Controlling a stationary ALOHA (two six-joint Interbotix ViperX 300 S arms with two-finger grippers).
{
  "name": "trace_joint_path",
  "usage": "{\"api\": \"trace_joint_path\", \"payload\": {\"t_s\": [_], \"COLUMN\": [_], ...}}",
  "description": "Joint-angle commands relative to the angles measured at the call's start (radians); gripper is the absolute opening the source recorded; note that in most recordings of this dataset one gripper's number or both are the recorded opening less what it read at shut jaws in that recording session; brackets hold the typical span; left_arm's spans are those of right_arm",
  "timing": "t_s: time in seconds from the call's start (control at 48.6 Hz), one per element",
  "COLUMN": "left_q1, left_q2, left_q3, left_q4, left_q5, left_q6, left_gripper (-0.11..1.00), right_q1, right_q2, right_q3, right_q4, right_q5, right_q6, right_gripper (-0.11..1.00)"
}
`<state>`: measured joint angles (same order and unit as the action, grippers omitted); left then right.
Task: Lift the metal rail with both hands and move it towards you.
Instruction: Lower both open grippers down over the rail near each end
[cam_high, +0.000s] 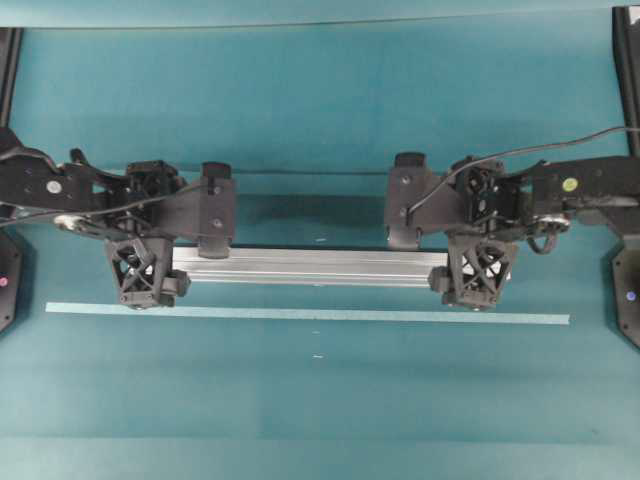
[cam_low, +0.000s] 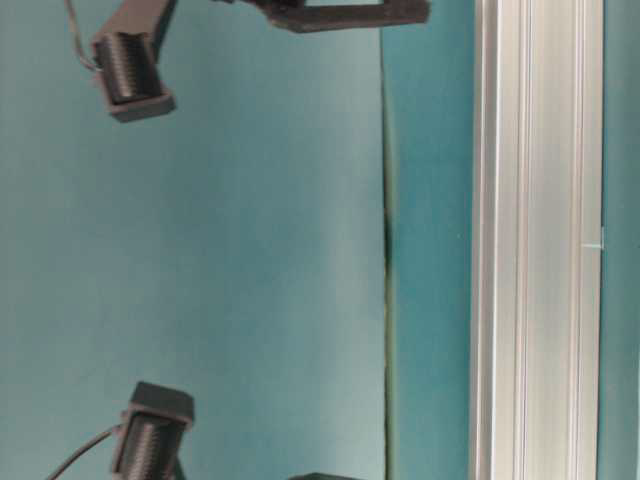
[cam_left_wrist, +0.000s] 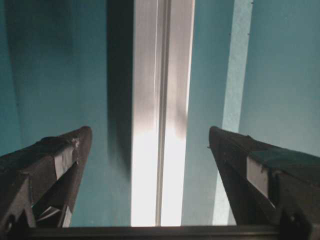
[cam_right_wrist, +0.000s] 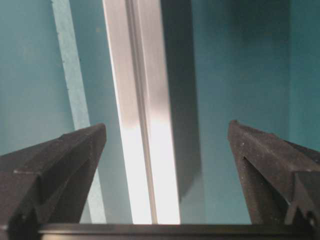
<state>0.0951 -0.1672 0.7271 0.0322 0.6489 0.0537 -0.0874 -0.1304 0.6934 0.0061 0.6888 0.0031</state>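
The metal rail (cam_high: 310, 266) is a long grooved silver bar lying crosswise on the teal surface. My left gripper (cam_high: 150, 268) is at its left end and my right gripper (cam_high: 475, 270) at its right end. In the left wrist view the rail (cam_left_wrist: 162, 100) runs up between the spread fingers of the left gripper (cam_left_wrist: 150, 131), with a clear gap on both sides. The right wrist view shows the same: the rail (cam_right_wrist: 137, 100) passes between the wide-apart fingers of the right gripper (cam_right_wrist: 167, 125), touching neither. In the table-level view the rail (cam_low: 535, 250) runs along the right side.
A thin pale-blue tape strip (cam_high: 300, 315) lies parallel to the rail on its near side, and shows in both wrist views (cam_left_wrist: 235, 75) (cam_right_wrist: 67, 65). Black arm bases stand at the left edge (cam_high: 8, 280) and right edge (cam_high: 628, 290). A seam (cam_low: 386, 250) crosses the teal mat.
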Motion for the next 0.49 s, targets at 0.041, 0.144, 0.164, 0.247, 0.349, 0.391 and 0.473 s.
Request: {"api": "trace_joint_path", "payload": {"t_s": [0.041, 0.144, 0.164, 0.247, 0.349, 0.391, 0.473], "left_q1": [0.002, 0.000, 0.000, 0.000, 0.000, 0.000, 0.000], "left_q2": [0.012, 0.028, 0.031, 0.041, 0.052, 0.058, 0.067], "left_q3": [-0.005, -0.003, -0.002, 0.005, 0.017, 0.023, 0.031], "left_q4": [0.002, 0.002, 0.002, 0.002, 0.002, 0.002, 0.002], "left_q5": [-0.034, -0.044, -0.044, -0.055, -0.083, -0.097, -0.114], "left_q6": [-0.002, -0.003, -0.003, -0.003, -0.003, -0.003, -0.003], "left_gripper": [0.99, 0.99, 0.99, 0.99, 0.99, 0.99, 0.99], "right_q1": [0.003, 0.003, 0.003, 0.006, 0.009, 0.011, 0.011], "right_q2": [0.015, 0.021, 0.023, 0.029, 0.041, 0.048, 0.058], "right_q3": [0.009, 0.020, 0.023, 0.040, 0.058, 0.064, 0.075], "right_q4": [0.005, 0.005, 0.005, 0.009, 0.012, 0.014, 0.015], "right_q5": [-0.029, -0.041, -0.043, -0.058, -0.077, -0.086, -0.106], "right_q6": [-0.003, -0.003, -0.003, -0.005, -0.005, -0.005, -0.005], "right_gripper": [1.00, 1.00, 1.00, 1.00, 1.00, 1.00, 1.00]}}
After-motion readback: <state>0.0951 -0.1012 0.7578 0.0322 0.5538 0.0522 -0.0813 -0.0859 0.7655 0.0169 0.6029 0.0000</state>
